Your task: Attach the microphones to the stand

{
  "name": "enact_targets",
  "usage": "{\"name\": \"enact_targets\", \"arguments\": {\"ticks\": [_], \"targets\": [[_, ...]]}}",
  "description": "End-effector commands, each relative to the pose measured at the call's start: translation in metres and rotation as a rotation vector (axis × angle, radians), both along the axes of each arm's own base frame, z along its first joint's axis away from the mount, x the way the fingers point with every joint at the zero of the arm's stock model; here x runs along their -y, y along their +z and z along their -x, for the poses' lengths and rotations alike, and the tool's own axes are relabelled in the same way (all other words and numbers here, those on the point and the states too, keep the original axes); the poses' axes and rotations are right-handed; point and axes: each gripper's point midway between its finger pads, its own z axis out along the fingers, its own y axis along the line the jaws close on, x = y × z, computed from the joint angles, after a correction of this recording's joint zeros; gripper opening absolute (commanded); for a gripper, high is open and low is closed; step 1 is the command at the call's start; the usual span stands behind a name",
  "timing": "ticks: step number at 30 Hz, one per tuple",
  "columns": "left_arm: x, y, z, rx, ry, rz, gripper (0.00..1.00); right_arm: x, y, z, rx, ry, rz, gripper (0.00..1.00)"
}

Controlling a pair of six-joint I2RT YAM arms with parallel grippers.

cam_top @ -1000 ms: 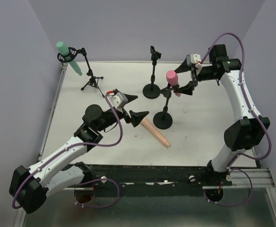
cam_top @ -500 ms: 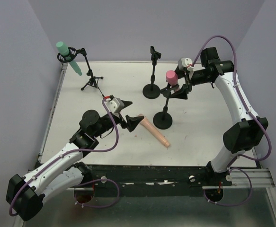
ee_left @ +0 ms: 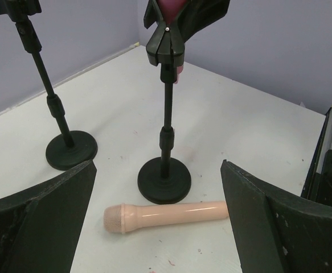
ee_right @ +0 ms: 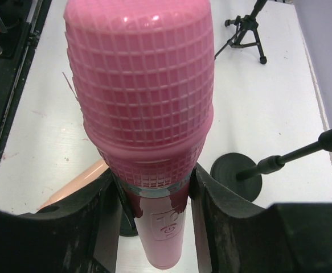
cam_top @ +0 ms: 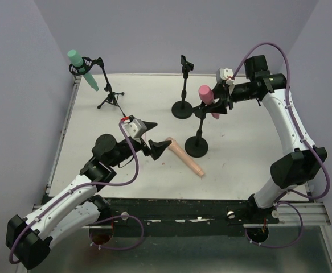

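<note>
You'll find the pink microphone (ee_right: 140, 114) is matt plastic, its head moulded in a raised grid and its body smoother. The peach microphone (ee_left: 166, 215) is smooth, with a soft sheen along the handle and a finely textured head. The stand (ee_left: 167, 108) beside it is black, and its round base looks faintly glossy. The table (ee_left: 251, 131) is white, matt and lightly scuffed. On the left gripper (ee_left: 156, 165), the fingers (ee_left: 40, 222) are matt black and slightly grainy.

White bench (cam_top: 251, 148) carries a tripod stand (cam_top: 111, 101) far left, 2 round-based stands, nearer stand (cam_top: 196, 145) and farther stand (cam_top: 182, 109), and the peach microphone (cam_top: 187, 159) lying flat just beside the nearer base.
</note>
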Motion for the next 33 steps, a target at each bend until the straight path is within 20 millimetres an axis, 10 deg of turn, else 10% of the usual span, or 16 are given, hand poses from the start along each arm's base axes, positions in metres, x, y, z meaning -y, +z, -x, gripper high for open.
{"name": "enact_targets", "arguments": {"ticks": [1,19,33], "targets": [[-0.005,0.002,0.002,0.007,0.012,0.006,0.98,0.003,0.016,0.003,0.032,-0.017,-0.011,0.34],[-0.008,-0.003,0.009,-0.036,0.01,0.062,0.98,0.183,0.089,-0.177,0.288,-1.067,-0.173,0.24],[-0.008,-0.02,0.0,-0.166,0.062,0.118,0.98,0.226,0.035,-0.208,0.214,-1.198,-0.139,0.44]]}}
